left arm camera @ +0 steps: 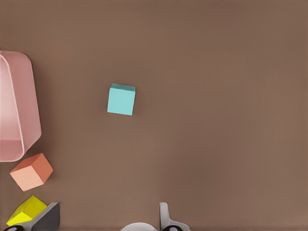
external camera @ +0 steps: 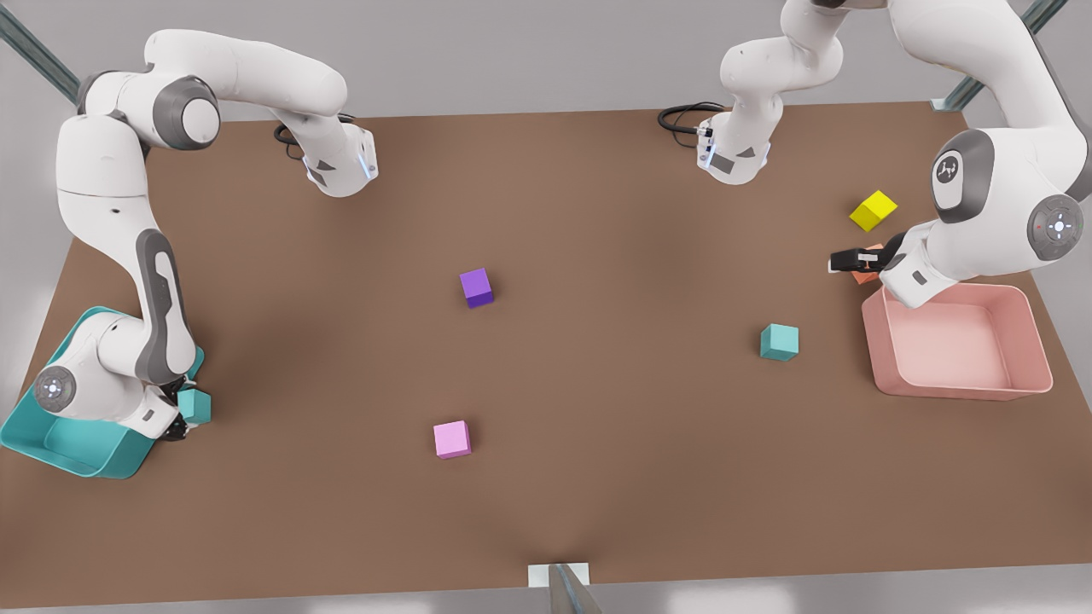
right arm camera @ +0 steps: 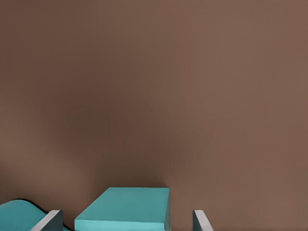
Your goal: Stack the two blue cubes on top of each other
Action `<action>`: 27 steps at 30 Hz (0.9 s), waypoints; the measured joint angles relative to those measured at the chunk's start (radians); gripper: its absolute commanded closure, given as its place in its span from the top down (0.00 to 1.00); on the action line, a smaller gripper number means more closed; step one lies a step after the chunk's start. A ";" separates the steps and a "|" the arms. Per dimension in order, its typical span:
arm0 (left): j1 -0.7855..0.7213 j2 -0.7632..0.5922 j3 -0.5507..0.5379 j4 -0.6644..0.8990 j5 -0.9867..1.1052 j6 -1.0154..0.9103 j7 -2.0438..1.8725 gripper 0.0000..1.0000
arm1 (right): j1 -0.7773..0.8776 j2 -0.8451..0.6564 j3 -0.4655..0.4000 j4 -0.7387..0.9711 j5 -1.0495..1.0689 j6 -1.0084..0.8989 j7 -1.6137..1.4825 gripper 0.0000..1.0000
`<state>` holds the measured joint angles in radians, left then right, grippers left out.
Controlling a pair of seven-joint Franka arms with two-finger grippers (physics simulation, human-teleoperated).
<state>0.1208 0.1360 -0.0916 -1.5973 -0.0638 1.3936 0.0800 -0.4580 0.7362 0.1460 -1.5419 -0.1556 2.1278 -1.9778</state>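
One blue cube (external camera: 780,341) (left arm camera: 121,99) lies alone on the brown table, towards the front view's right. My left gripper (external camera: 849,260) (left arm camera: 108,214) hovers open beyond it, near an orange cube, with nothing between its fingers. The other blue cube (external camera: 197,405) (right arm camera: 126,207) sits at the front view's left, beside the teal tray (external camera: 60,443). My right gripper (external camera: 179,419) (right arm camera: 126,219) is down over it. The fingers (right arm camera: 201,220) stand on either side of the cube with small gaps, so the gripper is open.
A pink tray (external camera: 960,388) (left arm camera: 19,110) stands at the front view's right, with an orange cube (left arm camera: 32,171) and a yellow cube (external camera: 873,210) (left arm camera: 24,211) behind it. A purple cube (external camera: 476,286) and a pink cube (external camera: 451,439) lie mid-table.
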 measured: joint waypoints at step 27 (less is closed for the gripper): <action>-0.002 0.000 0.000 0.000 0.000 0.000 0.000 1.00 | 0.004 0.061 -0.026 -0.001 -0.002 0.090 -0.008 0.55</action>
<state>0.1187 0.1360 -0.0916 -1.5973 -0.0635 1.3940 0.0797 -0.4544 0.7967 0.1196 -1.5426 -0.1580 2.2177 -1.9863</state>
